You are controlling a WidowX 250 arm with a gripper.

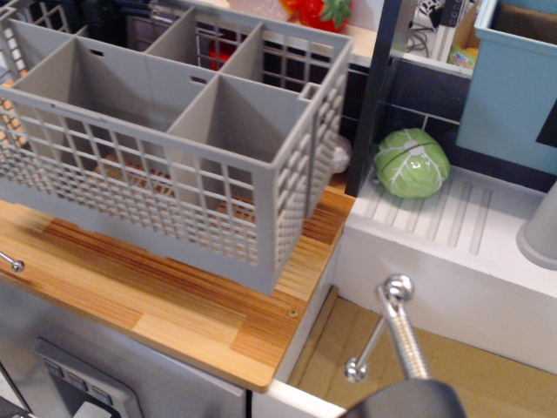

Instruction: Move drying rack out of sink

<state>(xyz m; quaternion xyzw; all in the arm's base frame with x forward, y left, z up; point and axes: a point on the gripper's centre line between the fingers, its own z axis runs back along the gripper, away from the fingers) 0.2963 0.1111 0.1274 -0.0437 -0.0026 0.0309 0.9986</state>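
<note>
Claw [104, 10] is barely visible, just a dark shape behind the rack's far wall at the top left, so I can't tell if it's apart or clamped on anything. Biggest thing here is the wooden counter [174, 300], and the grey drying rack [165, 139] sits over it, fully left of the sink [452, 261], with its lower right corner near the counter's right edge. Can't tell whether it's resting on the wood or hanging just above. The sink's white ribbed ledge has a green cabbage toy [412, 162] on it, up against the dark backsplash. A chrome faucet [392, 331] pokes up at the bottom, over the tan basin floor.
</note>
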